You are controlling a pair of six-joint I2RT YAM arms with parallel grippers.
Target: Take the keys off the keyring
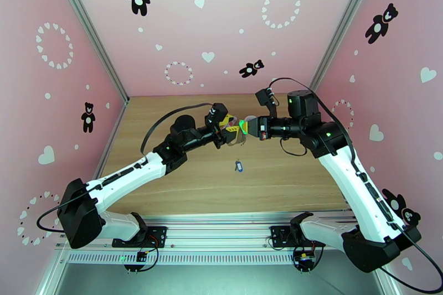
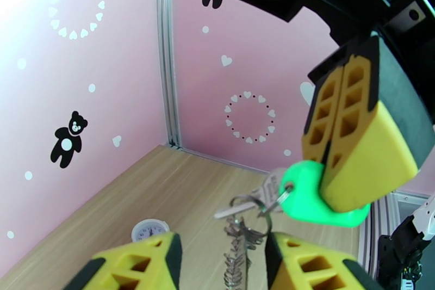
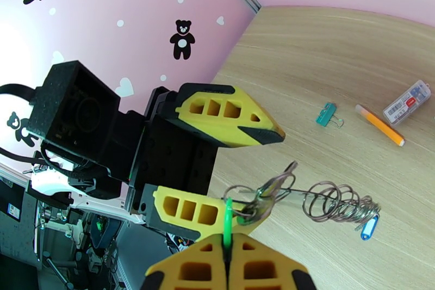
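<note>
Pink walls printed with bears and hearts, wooden bench point(image 1: 288, 180), top view: left gripper point(image 1: 230, 127) and right gripper point(image 1: 248, 126) meet tip to tip in mid-air, green key point(image 1: 242, 125) between them, blue key point(image 1: 238, 166) lying loose on the bench toward the bases. Left wrist view: left fingers point(image 2: 136, 264) spread wide, keyring point(image 2: 237, 247) hanging between them, its ring threaded through the green head, which the right gripper pinches tight; judged, separation runs along the line joining the two grippers. Right wrist view: same pinch, coiled chain trailing rightward; teal clip point(image 3: 326, 116), orange pen point(image 3: 380, 125), labelled box point(image 3: 406, 102), print unreadable.
</note>
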